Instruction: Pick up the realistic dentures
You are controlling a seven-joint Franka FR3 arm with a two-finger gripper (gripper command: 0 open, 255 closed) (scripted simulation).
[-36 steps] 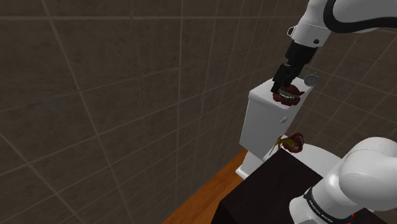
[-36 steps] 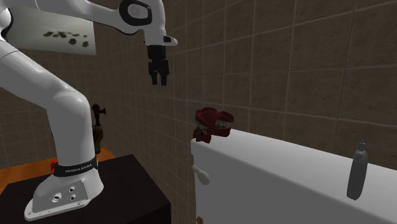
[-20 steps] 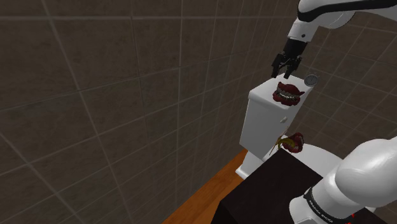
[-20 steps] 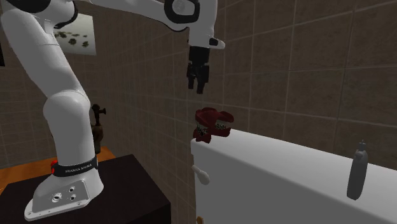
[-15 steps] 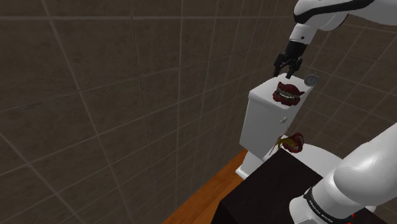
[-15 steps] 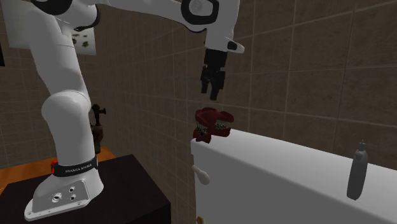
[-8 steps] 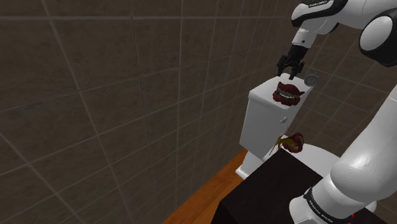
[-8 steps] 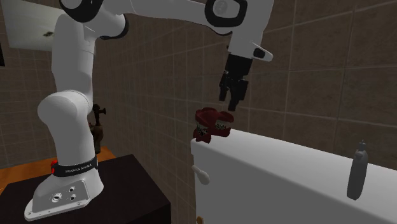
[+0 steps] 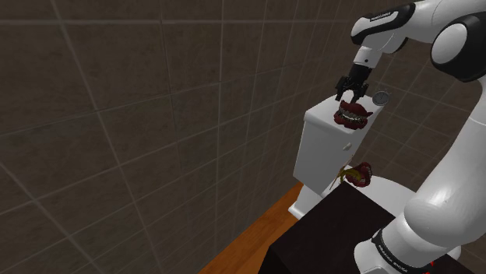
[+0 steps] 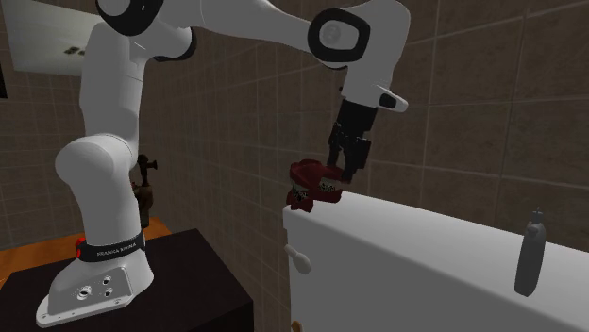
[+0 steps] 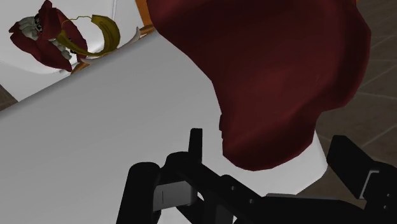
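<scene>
The dentures, dark red gums with pale teeth, sit on the corner of the white toilet tank. My gripper hangs just above them, pointing down. In the second exterior view the gripper is right at the dentures, on their far side. In the wrist view the dark red dentures loom close, and the gripper is open: its two black fingers stand apart on either side of the gums without clasping them.
A flush lever sits on the tank's front below the dentures. A grey bottle stands further along the tank. Another dark red thing with a yellow strip rests lower down, by the dark stand. Tiled walls close in behind.
The arm has swung over the tank and lowered the gripper from above down to the dentures. The fingers stayed apart and the dentures did not move.
</scene>
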